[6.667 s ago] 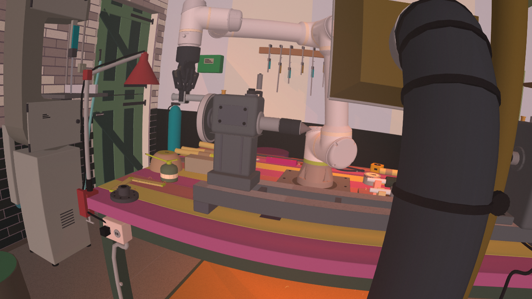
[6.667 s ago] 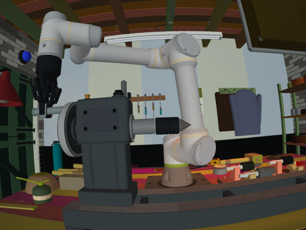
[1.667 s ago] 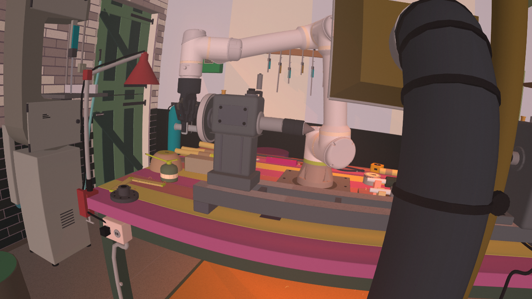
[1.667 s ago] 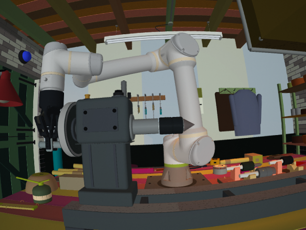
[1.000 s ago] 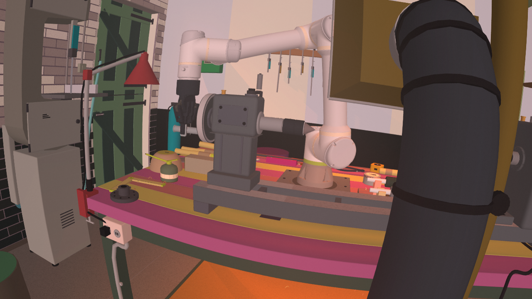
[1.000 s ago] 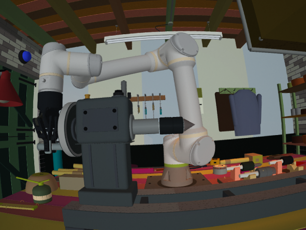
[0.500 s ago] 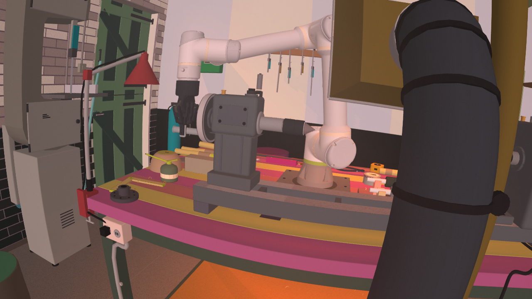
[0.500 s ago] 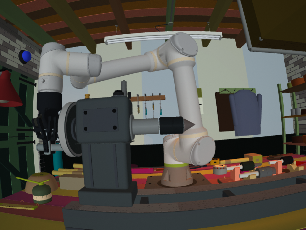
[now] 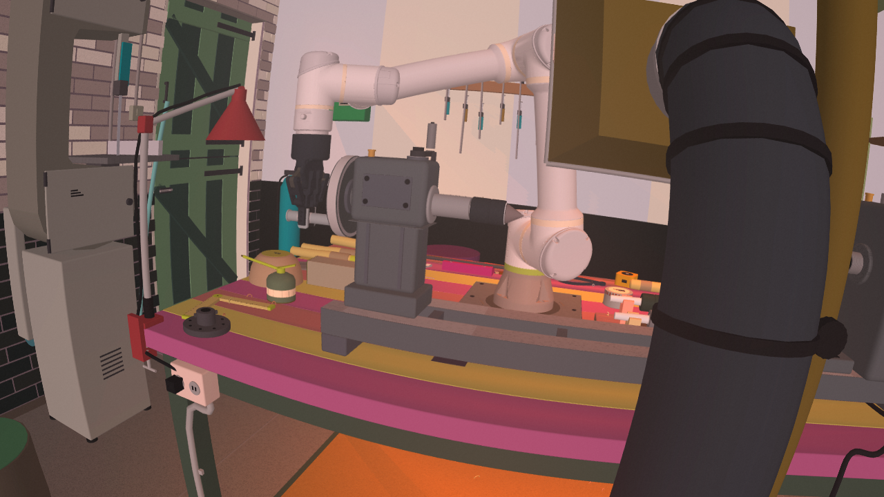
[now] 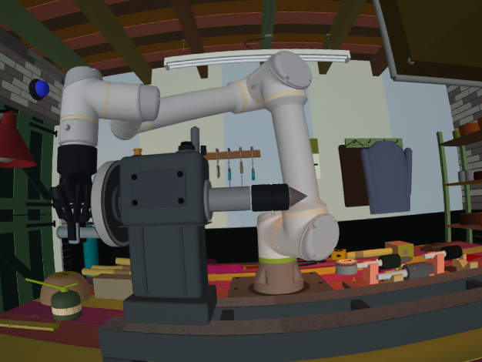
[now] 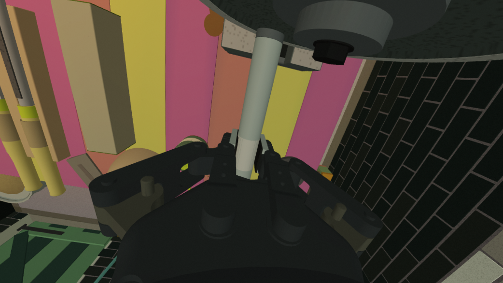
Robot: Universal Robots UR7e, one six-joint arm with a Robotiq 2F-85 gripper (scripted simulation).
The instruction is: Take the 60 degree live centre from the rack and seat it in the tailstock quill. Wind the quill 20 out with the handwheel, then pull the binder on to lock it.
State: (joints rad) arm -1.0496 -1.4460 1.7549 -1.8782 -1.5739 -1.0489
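The handwheel's pale grey crank handle (image 11: 254,102) (image 10: 76,232) (image 9: 303,217) sticks out from the handwheel (image 10: 106,202) (image 9: 341,195) at the left end of the tailstock, and my gripper (image 11: 246,155) (image 10: 74,230) (image 9: 307,207) comes down from above with its two fingers closed on either side of the handle's outer end. The dark grey tailstock (image 9: 392,229) (image 10: 165,230) stands on the lathe bed. Its quill (image 10: 229,198) (image 9: 448,206) projects to the right. The black live centre (image 10: 278,197) (image 9: 494,211) sits in the quill, cone tip pointing right. The binder lever (image 10: 194,137) (image 9: 431,135) stands upright on top of the tailstock.
A thick black duct (image 9: 735,259) fills the right foreground of the side camera. The lathe bed (image 9: 494,340) runs along the striped bench. A rack with other centres (image 10: 405,267) stands at the right. A wooden block (image 11: 95,77), dowels and a green oil can (image 9: 281,285) lie under the handwheel.
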